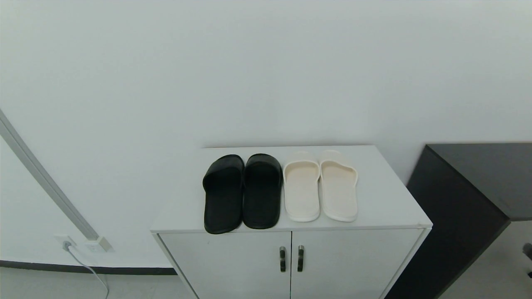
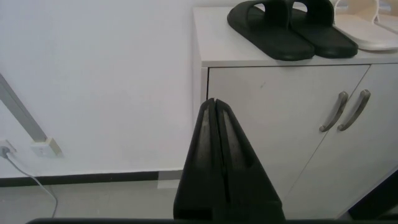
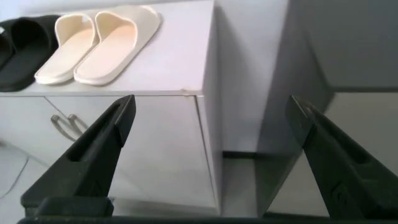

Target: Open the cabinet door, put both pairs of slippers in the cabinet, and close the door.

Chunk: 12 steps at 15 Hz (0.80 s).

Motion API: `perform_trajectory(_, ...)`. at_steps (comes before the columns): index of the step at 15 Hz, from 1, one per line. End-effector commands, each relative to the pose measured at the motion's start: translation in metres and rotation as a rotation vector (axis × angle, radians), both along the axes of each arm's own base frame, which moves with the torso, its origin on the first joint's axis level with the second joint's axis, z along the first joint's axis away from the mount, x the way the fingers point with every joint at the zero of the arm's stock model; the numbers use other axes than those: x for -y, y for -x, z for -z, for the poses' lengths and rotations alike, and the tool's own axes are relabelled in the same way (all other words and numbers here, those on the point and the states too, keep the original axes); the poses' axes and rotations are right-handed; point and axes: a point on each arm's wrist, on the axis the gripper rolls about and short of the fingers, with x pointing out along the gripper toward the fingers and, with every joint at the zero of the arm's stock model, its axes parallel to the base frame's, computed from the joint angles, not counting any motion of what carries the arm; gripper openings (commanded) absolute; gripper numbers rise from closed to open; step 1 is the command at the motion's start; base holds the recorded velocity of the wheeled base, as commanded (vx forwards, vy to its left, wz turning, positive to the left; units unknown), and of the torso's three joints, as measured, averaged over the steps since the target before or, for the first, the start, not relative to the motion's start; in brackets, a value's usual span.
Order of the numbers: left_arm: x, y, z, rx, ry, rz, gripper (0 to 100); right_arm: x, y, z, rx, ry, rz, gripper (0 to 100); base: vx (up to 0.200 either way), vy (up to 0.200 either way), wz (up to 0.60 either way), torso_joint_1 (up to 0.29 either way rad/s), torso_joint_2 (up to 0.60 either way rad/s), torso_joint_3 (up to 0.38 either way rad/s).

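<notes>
Nothing's been opened yet: the doors (image 1: 232,261) are shut, and the black slippers (image 1: 243,191) and white slippers (image 1: 320,187) are parked side by side on the cabinet (image 1: 386,199). The handles (image 1: 282,258) are stood upright at the middle seam. The left gripper (image 2: 215,109) is pinched closed before the left door. The right gripper (image 3: 211,102) is spread wide off the right corner, so it's probably better set.

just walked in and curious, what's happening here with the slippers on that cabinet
Nothing is being handled yet. A black pair of slippers and a cream pair of slippers sit side by side on top of the white cabinet, whose two doors are shut. The left pincer is shut and the right pincer is open, both short of the cabinet, touching nothing.
</notes>
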Motion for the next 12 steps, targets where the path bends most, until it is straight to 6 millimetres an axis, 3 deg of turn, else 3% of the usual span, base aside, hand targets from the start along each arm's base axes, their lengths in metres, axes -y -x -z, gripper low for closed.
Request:
perform_trajectory(1,0.000,0.000,0.000,-0.001,0.000,0.000,0,-0.041,-0.043,-0.006,-0.132,0.033,-0.115,100,0.000,0.000,0.00,0.000,0.00,0.000)
perform_trajectory(4,0.000,0.000,0.000,-0.001,0.000,0.000,0,-0.116,-0.050,-0.021,-0.141,-0.058,-0.133,100,0.000,0.000,0.00,0.000,0.00,0.000)
perform_trajectory(6,0.000,0.000,0.000,-0.001,-0.003,0.000,0,-0.143,-0.066,-0.028,-0.142,-0.048,-0.125,100,0.000,0.000,0.00,0.000,0.00,0.000)
perform_trajectory(8,0.000,0.000,0.000,-0.001,-0.003,0.002,0,-0.155,-0.076,-0.030,-0.141,-0.046,-0.117,100,0.000,0.000,0.00,0.000,0.00,0.000)
perform_trajectory(9,0.000,0.000,0.000,-0.001,-0.003,0.002,0,-0.177,-0.094,-0.031,-0.126,-0.019,-0.048,100,0.000,0.000,0.00,0.000,0.00,0.000)
perform_trajectory(12,0.000,0.000,0.000,-0.001,-0.003,0.002,0,-0.214,-0.124,-0.029,-0.108,-0.023,-0.011,100,0.000,0.000,0.00,0.000,0.00,0.000)
